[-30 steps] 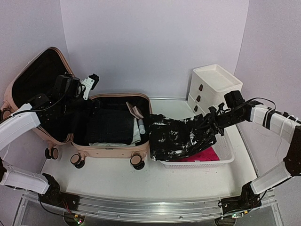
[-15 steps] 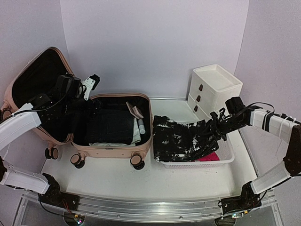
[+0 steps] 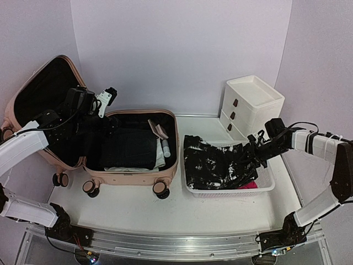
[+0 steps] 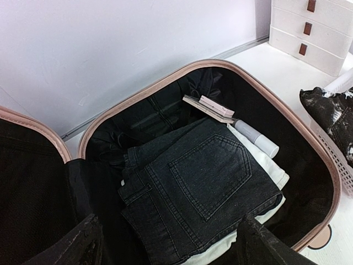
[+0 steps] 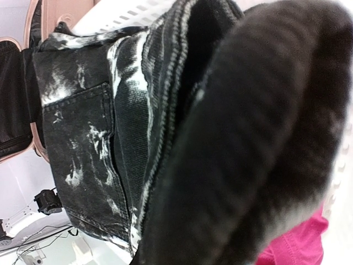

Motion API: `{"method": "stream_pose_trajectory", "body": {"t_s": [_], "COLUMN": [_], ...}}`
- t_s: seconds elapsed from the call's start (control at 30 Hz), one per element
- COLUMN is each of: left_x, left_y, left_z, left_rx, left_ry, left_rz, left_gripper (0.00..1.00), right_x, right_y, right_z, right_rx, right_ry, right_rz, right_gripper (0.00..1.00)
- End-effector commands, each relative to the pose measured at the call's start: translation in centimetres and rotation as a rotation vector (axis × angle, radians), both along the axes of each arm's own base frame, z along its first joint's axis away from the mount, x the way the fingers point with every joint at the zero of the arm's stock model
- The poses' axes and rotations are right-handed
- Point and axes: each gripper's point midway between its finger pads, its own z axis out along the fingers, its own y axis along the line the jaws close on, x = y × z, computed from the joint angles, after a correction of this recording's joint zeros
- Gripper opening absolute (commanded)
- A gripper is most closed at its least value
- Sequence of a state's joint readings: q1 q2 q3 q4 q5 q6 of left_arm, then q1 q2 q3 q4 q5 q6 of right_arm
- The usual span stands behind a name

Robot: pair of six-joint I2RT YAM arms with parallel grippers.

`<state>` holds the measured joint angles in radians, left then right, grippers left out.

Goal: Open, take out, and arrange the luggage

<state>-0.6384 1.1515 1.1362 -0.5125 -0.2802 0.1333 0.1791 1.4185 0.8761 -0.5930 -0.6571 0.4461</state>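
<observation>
Luggage: the pale-pink luggage (image 3: 129, 178) lies open on the left half of the worktop (image 3: 138, 207), its casters sticking out at the near side; its lid (image 3: 38, 94) stands propped up at the far left, black lining facing me

Luggage contents: folded dark jeans (image 4: 204, 182) lie on top, back pocket up; a white cloth (image 4: 265, 165) sits under them, showing at the right edge; a white tube (image 4: 256, 139) lies just beside the jeans against the right wall; a flat pink card (image 4: 212, 107) rests at the back

Left gripper: my left gripper (image 3: 106, 97) hangs above the back left corner of the open shell; its jaws stand wide apart and hold nothing; from the wrist view both fingers (image 4: 83, 243) frame the jeans below without touching them

Right gripper: my right gripper (image 3: 255, 150) is closed almost fully, pinching the right edge of a black-and-white marbled denim garment (image 3: 215, 163); up close the cloth fills the wrist view beside one blurred dark pad

Garment: it is spread across the white perforated basket (image 3: 231, 192), covering most of it; a bit of bright pink fabric (image 3: 251, 185) shows under it at the near right

Basket: just to the right of the luggage, close to its side

Drawer unit: the white drawer unit (image 3: 251, 102) with brown handles stands behind the basket
</observation>
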Motion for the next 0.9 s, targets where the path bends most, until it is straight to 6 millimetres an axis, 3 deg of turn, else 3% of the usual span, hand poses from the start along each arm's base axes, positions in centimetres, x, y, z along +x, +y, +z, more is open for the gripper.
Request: {"method": "stream_pose_trajectory", "body": {"t_s": [0.0, 0.5, 0.87], "left_x": [0.5, 0.7, 0.7], "left_y": [-0.2, -0.2, -0.2], "left_z": [1.0, 0.7, 0.8], "left_rx": [-0.028, -0.022, -0.022], "left_ry": [-0.039, -0.031, -0.034], "left_rz": [-0.001, -0.001, 0.0], "left_gripper": [0.84, 0.84, 0.84], "right_x": [1.0, 0.3, -0.1], "right_y": [-0.3, -1.8, -3.1], "right_z": [0.0, -1.7, -1.6], "right_rx": [-0.02, -0.142, -0.234], "right_ry": [-0.058, -0.05, -0.056], "right_rz": [0.016, 0.064, 0.076], "right_gripper": [0.0, 0.0, 0.0]}}
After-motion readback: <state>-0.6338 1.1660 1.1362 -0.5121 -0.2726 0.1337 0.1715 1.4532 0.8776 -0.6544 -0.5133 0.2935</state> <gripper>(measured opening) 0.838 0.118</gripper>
